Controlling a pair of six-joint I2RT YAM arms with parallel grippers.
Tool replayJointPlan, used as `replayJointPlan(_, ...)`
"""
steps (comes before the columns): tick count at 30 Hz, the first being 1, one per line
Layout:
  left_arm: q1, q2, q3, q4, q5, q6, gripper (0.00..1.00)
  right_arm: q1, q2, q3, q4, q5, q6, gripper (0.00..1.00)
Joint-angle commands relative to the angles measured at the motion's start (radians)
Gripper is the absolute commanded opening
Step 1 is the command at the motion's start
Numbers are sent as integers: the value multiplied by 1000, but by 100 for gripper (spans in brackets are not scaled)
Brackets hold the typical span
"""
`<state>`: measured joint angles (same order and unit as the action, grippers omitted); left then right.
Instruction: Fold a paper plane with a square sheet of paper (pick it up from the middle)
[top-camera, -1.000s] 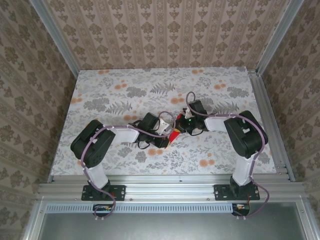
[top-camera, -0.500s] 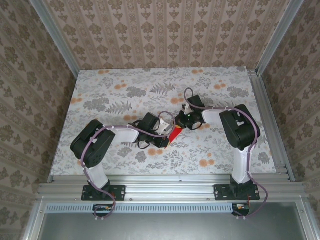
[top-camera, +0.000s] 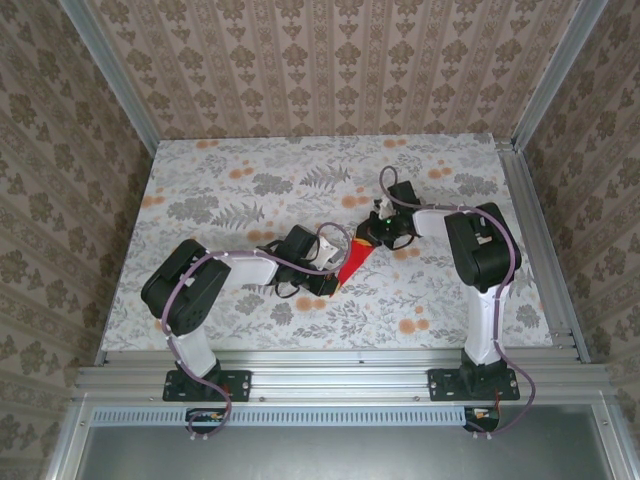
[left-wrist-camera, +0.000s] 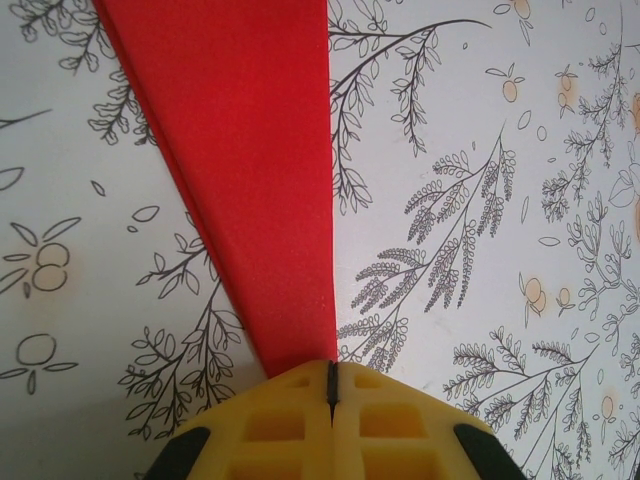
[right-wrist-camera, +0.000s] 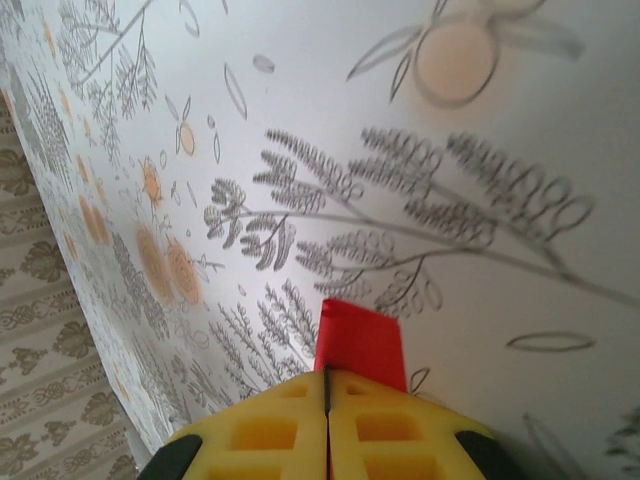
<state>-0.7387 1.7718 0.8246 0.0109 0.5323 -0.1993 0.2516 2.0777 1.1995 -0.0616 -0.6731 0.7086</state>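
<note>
The square sheet of paper is folded into a narrow red paper plane (top-camera: 354, 260), a pointed dart stretched between my two grippers at the table's middle. My left gripper (top-camera: 334, 283) is shut on its narrow tip. In the left wrist view the red strip (left-wrist-camera: 250, 170) widens away from the shut yellow fingertips (left-wrist-camera: 290, 420) of the left gripper (left-wrist-camera: 331, 372). My right gripper (top-camera: 375, 237) holds the wide far end. In the right wrist view a short red end (right-wrist-camera: 360, 342) sticks out past the right gripper (right-wrist-camera: 326, 378). Whether the paper touches the table I cannot tell.
The floral tablecloth (top-camera: 250, 180) covers the table, with open surface on all sides of the grippers. Aluminium rails (top-camera: 540, 250) and patterned walls (top-camera: 330, 70) bound the table at left, right and back. Both arm bases (top-camera: 200, 380) stand at the near edge.
My right gripper has moved back and to the right with the wide end, and the red paper now stretches out longer and straighter. The left arm has stayed put.
</note>
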Motion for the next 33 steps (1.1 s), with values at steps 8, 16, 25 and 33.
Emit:
replayJointPlan(8, 1, 48, -55, -198, -14, 32, 1, -54, 59, 81, -64, 98, -37, 10)
replayJointPlan(16, 1, 50, -40, -198, -12, 30, 1, -40, -98, 9, -61, 48, -37, 11)
replayJointPlan(25, 1, 47, -29, -208, -14, 40, 1, -2, -337, -151, -75, 17, -25, 11)
replayJointPlan(33, -2, 42, -27, -201, -6, 32, 1, 122, -254, -143, 24, 3, 75, 11)
